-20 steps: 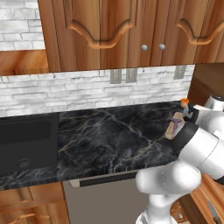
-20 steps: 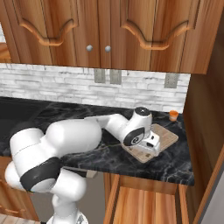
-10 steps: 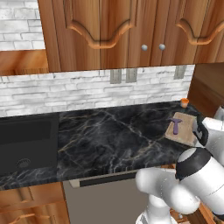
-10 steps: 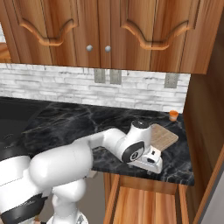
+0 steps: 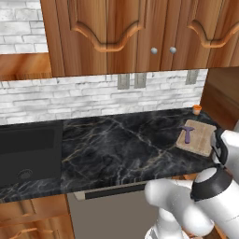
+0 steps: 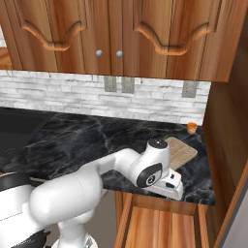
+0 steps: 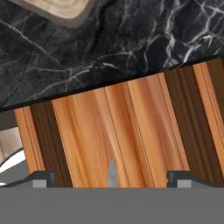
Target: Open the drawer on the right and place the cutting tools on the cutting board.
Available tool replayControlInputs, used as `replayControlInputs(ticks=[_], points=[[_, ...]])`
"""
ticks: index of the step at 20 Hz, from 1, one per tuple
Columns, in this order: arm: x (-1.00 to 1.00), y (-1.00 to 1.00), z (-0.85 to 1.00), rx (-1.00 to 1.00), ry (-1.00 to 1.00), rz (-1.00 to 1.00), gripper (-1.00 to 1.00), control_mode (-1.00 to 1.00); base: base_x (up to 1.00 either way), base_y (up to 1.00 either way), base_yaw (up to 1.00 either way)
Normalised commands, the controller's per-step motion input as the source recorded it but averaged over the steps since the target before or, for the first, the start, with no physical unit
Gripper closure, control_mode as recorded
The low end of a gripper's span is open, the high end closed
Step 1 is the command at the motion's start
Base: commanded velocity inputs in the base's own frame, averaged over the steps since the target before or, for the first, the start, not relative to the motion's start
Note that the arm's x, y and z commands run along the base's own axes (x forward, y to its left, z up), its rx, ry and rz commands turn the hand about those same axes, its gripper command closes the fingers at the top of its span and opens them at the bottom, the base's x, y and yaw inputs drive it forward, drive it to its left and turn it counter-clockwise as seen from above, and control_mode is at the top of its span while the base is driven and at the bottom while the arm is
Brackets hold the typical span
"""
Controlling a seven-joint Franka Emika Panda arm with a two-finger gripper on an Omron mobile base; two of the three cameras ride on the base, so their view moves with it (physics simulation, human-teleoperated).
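The black marble desk runs wide beyond the jaws, its front edge just past them in the hand view. Below that edge, directly under the jaws, lies the shallow reddish-brown wooden drawer, pulled out, its lighter orange-wood floor showing between darker side boards. The light tan rectangular cutting board with rounded corners lies flat on the desk, beyond the jaws and up from them; one corner shows at the top of the hand view. A small purple-handled T-shaped cutting tool rests on that board. A grey metal tip pokes up between the two dark fingertips, which stand spread wide with nothing pinched. A small orange cup stands on the desk past the board.
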Motion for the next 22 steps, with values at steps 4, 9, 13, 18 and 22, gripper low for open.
replayControlInputs(ticks=[4, 9, 13, 18, 22], points=[[-0.54, 0.00, -0.46, -0.05, 0.00, 0.04, -1.00, -1.00, 0.00, 0.00, 0.00], [-0.70, 0.00, -0.33, -0.03, 0.00, 0.04, -1.00, -1.00, 0.00, 0.00, 0.00], [-0.49, 0.00, -0.26, -0.02, 0.00, 0.03, -1.00, -1.00, 0.00, 0.00, 0.00], [-0.19, 0.00, -0.10, -0.01, 0.00, 0.01, -1.00, -1.00, 0.00, 0.00, 0.00], [0.00, 0.00, -0.02, 0.00, 0.00, 0.00, -1.00, -1.00, 0.00, 0.00, 0.00]])
